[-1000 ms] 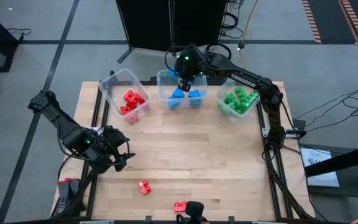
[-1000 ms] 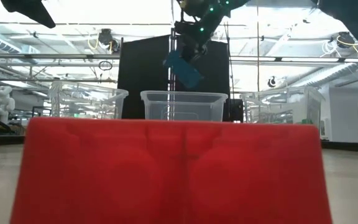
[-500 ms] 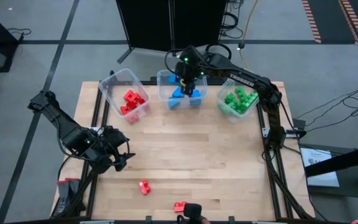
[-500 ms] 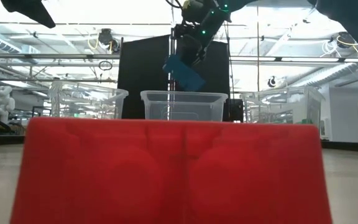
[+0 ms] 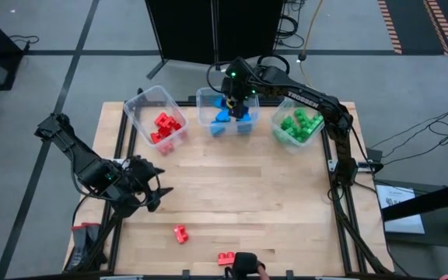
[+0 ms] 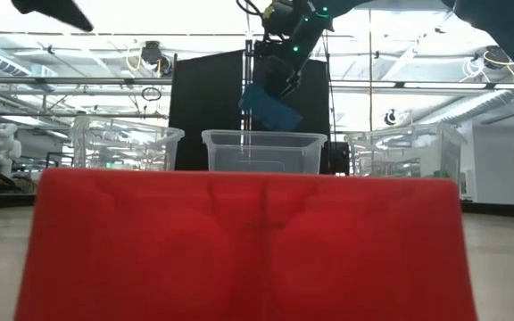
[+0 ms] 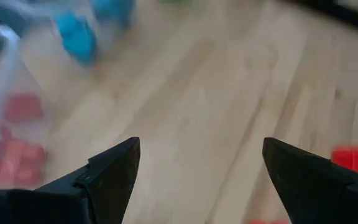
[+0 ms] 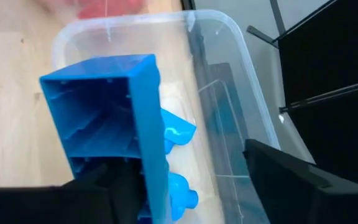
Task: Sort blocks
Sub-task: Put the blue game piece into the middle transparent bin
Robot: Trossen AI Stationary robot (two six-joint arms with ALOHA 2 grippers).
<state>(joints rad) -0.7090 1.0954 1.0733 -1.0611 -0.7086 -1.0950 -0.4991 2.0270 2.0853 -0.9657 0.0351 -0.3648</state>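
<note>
Your worktop [image 5: 232, 194] is carrying three clear bins along its far edge: the left bin [image 5: 155, 117] is holding red blocks [image 5: 164, 127], the middle bin [image 5: 224, 113] is holding blue blocks [image 5: 221, 123], and the right bin [image 5: 296, 124] is holding green blocks [image 5: 299, 123].

Your right gripper [image 5: 236, 97] is hanging over the middle bin, and a blue block [image 8: 114, 127] is sitting right at its jaws. In the right wrist view the jaws are standing apart, with one finger [image 8: 291, 180] well clear of the block (the block is against the other finger, so you cannot tell if it is gripped or already free). In the low view that blue block [image 6: 270, 105] is hanging tilted just above the middle bin's rim [image 6: 264, 136].

Your left gripper [image 5: 148, 190] is starting to move over the near left part of the worktop, jaws spread wide and holding nothing.

Two red blocks are lying loose on the worktop: one [image 5: 180, 233] near the left gripper, another [image 5: 225, 258] at the near edge, filling most of the low view [image 6: 248, 250].
</note>
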